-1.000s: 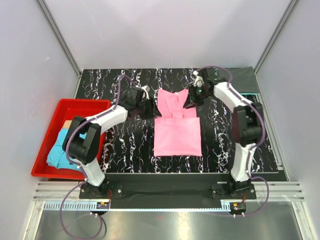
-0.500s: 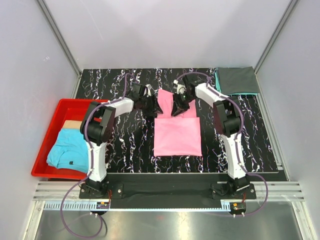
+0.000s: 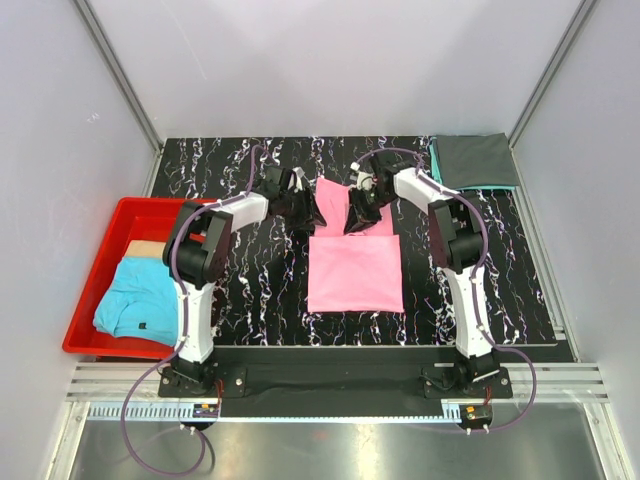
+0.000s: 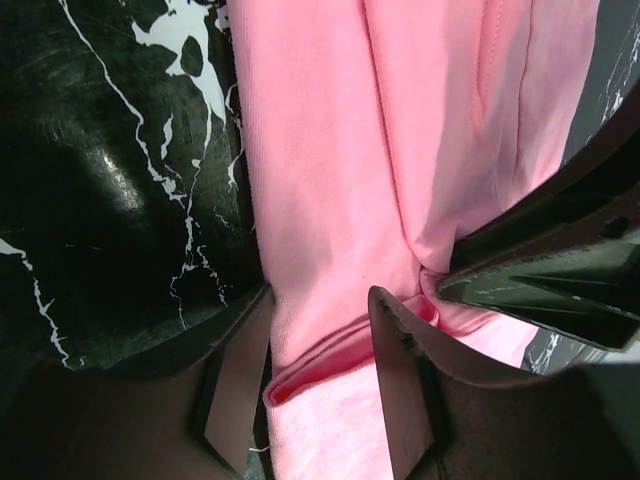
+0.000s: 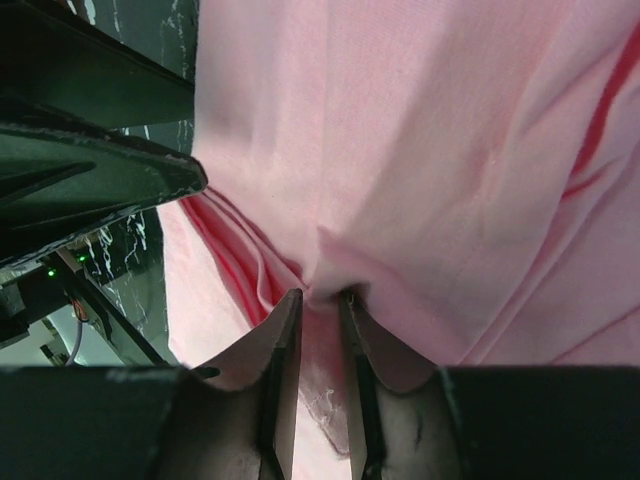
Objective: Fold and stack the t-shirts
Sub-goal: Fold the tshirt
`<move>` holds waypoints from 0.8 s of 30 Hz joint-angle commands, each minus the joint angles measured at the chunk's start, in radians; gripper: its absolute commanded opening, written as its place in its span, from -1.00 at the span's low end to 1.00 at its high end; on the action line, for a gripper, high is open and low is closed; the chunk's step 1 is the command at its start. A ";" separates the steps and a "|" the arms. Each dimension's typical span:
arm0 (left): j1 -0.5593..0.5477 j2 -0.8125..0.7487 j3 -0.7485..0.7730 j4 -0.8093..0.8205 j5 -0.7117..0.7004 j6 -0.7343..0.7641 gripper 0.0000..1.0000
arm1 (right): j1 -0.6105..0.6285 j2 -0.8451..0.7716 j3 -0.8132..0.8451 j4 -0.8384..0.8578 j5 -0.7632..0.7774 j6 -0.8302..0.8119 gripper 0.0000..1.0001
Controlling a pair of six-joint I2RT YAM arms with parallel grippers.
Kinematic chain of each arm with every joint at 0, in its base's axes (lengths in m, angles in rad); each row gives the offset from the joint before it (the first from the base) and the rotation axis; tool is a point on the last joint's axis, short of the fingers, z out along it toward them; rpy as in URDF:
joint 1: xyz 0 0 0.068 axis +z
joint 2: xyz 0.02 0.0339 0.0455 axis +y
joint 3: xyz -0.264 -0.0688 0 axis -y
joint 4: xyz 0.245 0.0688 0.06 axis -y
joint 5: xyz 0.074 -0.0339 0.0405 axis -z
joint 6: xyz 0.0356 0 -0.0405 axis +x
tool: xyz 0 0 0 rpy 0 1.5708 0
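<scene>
The bright pink soft-cloth t-shirt (image 3: 355,270) lies at the centre of the frame on the black marble-patterned table (image 3: 230,290). Its lower half is a flat rectangle and its upper part is bunched. The cloth is judged light, limp and prone to slip between layers, so it is best taken at a folded edge, through all layers. The right gripper (image 5: 320,297) is slightly open at a gather of the pink cloth. The left gripper (image 4: 320,300) straddles the shirt's edge with its fingers half apart; whether it clamps cannot be told.
</scene>
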 commanded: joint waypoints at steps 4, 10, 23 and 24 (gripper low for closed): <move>0.009 -0.010 -0.029 -0.002 0.014 0.028 0.01 | -0.012 -0.099 0.036 -0.044 -0.020 -0.016 -0.44; 0.009 -0.059 -0.007 -0.028 0.083 0.050 0.01 | -0.020 -0.111 -0.006 -0.038 -0.020 -0.013 -0.49; 0.007 -0.087 -0.049 -0.040 0.106 0.044 0.01 | -0.040 -0.023 -0.054 -0.040 -0.017 -0.028 -1.00; 0.007 -0.088 -0.046 -0.046 0.102 0.047 0.01 | -0.038 -0.016 -0.048 -0.046 -0.006 -0.033 -1.00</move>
